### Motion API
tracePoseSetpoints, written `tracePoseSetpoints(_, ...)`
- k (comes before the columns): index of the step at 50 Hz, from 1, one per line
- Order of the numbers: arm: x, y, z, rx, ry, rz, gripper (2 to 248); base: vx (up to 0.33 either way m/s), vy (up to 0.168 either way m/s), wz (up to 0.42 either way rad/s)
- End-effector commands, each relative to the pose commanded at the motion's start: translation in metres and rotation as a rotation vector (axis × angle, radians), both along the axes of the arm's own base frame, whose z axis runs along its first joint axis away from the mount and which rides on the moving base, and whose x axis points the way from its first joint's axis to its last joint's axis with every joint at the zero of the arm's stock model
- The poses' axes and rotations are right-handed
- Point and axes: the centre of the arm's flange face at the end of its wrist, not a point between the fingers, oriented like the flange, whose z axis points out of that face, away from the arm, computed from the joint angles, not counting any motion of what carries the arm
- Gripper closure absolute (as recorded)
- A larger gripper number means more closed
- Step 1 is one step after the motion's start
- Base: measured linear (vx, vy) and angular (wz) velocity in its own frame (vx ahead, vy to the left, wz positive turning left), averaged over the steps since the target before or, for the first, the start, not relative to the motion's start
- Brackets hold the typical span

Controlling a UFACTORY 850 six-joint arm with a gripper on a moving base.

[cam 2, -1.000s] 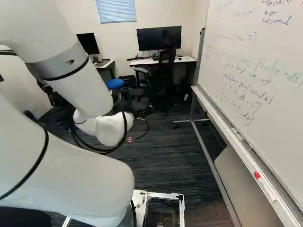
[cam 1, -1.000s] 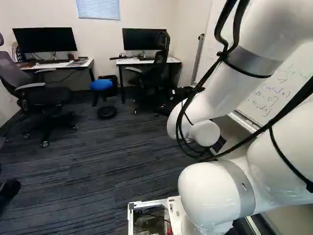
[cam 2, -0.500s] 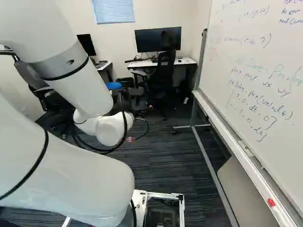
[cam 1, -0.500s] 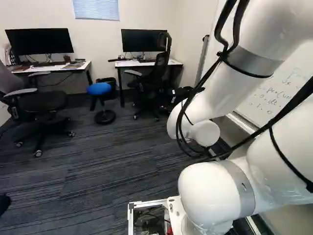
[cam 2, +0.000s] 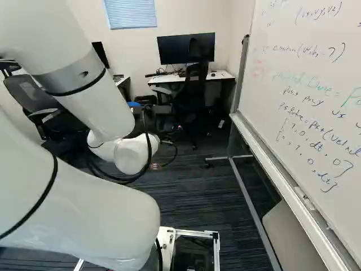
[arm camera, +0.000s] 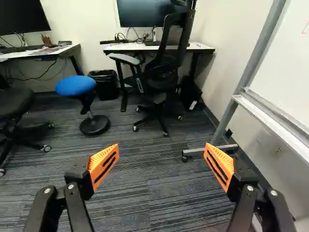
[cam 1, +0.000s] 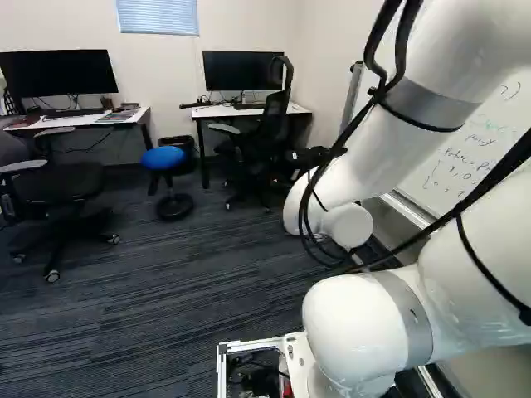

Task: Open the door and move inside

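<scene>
Gripper (arm camera: 161, 153) wide open and empty, probably because no handle is within reach; the door appears in no view. The arm (cam 1: 369, 162) is bent above the base (cam 1: 295, 355), presumably for safe travel beside the whiteboard (cam 2: 316, 96).

Window blind (cam 1: 158, 16): pale blue, high on the white wall (arm camera: 91, 19)
Left bench (cam 1: 129, 117): white top, carries a wide black monitor (cam 1: 58, 73)
Corner bench (arm camera: 125, 48): white top on dark legs, another screen (arm camera: 140, 13) on it, cables beside that
Corner chair (arm camera: 161, 79): dark, high-backed, on casters, in front of the corner bench
Side chair (cam 1: 58, 181): dark seat, near the left bench
Stool (arm camera: 76, 85): round blue seat, dark round foot
Bin (arm camera: 104, 84): black, between stool and corner bench
Whiteboard (cam 2: 304, 73): blue and green handwriting, ledge (arm camera: 270, 122) below, grey stand (arm camera: 246, 72)
Carpet (arm camera: 145, 179): dark, finely striped
</scene>
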Motion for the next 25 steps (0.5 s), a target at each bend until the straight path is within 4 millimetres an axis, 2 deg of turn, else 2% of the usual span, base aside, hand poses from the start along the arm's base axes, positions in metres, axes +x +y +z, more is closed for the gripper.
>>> tracePoseSetpoints(25,0.0000,0.0000,0.0000,0.000,0.000,0.000,3,0.006,0.000,-0.001)
